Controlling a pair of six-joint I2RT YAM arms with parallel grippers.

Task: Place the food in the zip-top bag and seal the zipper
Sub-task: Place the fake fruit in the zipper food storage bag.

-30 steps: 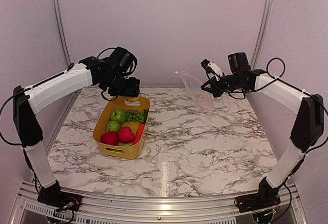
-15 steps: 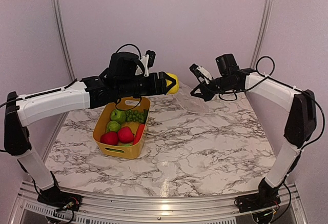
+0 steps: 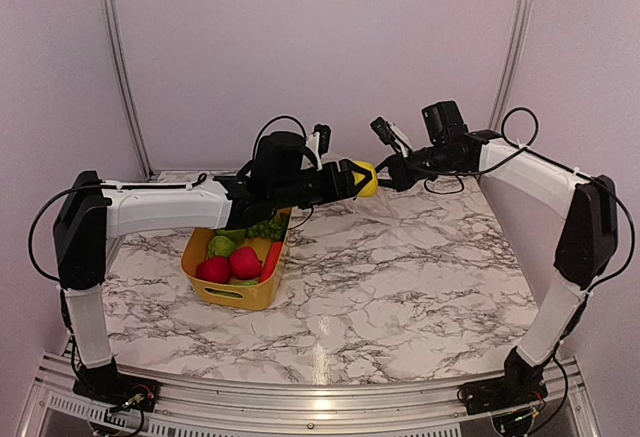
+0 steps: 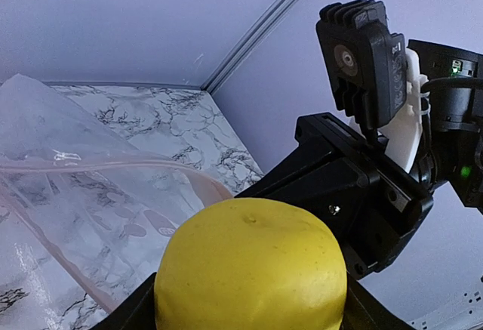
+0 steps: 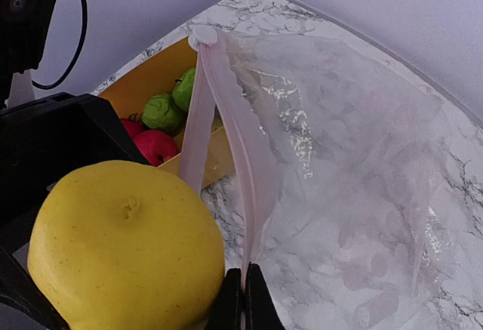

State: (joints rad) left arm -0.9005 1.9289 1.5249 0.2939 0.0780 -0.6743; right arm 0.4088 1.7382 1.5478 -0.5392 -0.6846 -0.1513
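One yellow fruit [image 3: 366, 178] has travelled from over the yellow bin [image 3: 232, 295] at lower left to mid-frame, clamped in the left gripper [image 3: 358, 179]. Just right of it, the right gripper [image 3: 387, 170], pinched together on the zipper [image 5: 226, 111], has swung the zip-top bag [image 5: 347, 156] closer. I'd say a drop-in is near, with other food [image 3: 232, 259] waiting in the bin.

Tabletop [image 3: 420, 267] w/ glossy white-grey marble pattern; soft glare streak [image 3: 320, 342] toward near edge. Far wall [image 3: 320, 47] plain pale lilac, left side wall [image 3: 45, 77] same. Metal posts at far-left [image 3: 118, 67] & far-right [image 3: 512, 47] corners. Ribbed rail [image 3: 320, 389] along near edge, prob. aluminium.
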